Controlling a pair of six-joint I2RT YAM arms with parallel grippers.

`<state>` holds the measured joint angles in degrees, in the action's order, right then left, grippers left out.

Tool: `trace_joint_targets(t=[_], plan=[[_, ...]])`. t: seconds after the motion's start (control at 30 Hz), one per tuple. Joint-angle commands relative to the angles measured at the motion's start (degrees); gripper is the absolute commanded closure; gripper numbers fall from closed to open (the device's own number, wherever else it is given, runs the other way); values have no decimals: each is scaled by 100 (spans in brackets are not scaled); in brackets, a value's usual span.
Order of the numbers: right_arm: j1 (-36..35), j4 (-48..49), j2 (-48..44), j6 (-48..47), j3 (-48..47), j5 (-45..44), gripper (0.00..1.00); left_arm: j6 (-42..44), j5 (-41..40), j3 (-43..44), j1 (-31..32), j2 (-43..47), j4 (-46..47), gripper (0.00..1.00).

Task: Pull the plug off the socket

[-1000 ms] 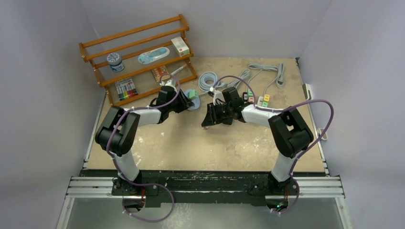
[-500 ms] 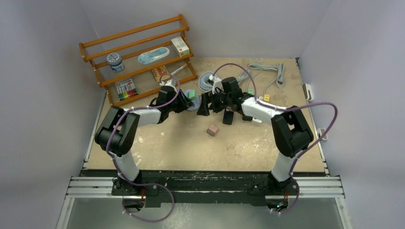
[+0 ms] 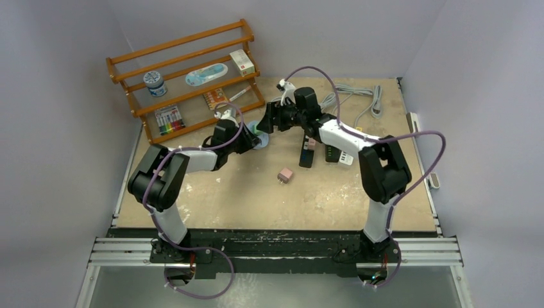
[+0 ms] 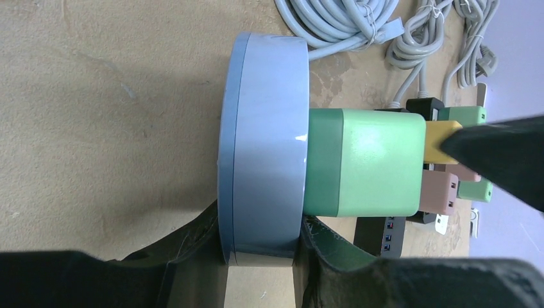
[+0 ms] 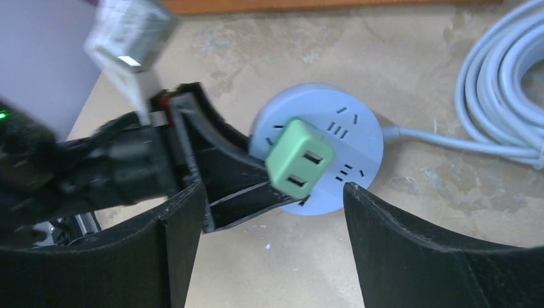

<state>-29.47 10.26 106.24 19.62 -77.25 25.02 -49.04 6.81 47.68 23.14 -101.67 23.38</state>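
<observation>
Overhead, the wooden rack (image 3: 186, 70) at the far left holds a jar (image 3: 154, 81), a blue-and-white pack (image 3: 206, 74) and a small box (image 3: 242, 62). A row of markers (image 3: 169, 119) sits on its lowest shelf.

The table (image 3: 256, 199) lies bare on the near side of my grippers, with only a pink plug (image 3: 285, 174) loose there. To the right is a power strip (image 3: 306, 154), and coiled grey cables (image 3: 353, 96) crowd the far right. The rack's foot stands close on the far left of the socket.

The round grey-blue socket (image 4: 263, 147) lies just beside the rack's right end. My left gripper (image 4: 263, 256) is clamped on its rim, one finger on each side of the disc.

The green plug (image 5: 299, 159) is seated in the socket's face. My right gripper (image 5: 272, 192) has its jaws wide apart. The plug sits in line with the gap, and seemingly touches neither finger; the blurred wrist view leaves the height above it uncertain.
</observation>
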Motion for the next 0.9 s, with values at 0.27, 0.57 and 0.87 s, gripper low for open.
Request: trace_joint_targets(t=[0.27,0.57,0.87], plan=[[82,75,930,701,-934,215,27,-42,-518,-171,76,32,223,100],[82,203,1362,816,-1114,329,32,-16,-597,-200,203,-89,236,100],[80,138,1471,830,-1183,571,60,48,-772,-139,219,-153,227,100]])
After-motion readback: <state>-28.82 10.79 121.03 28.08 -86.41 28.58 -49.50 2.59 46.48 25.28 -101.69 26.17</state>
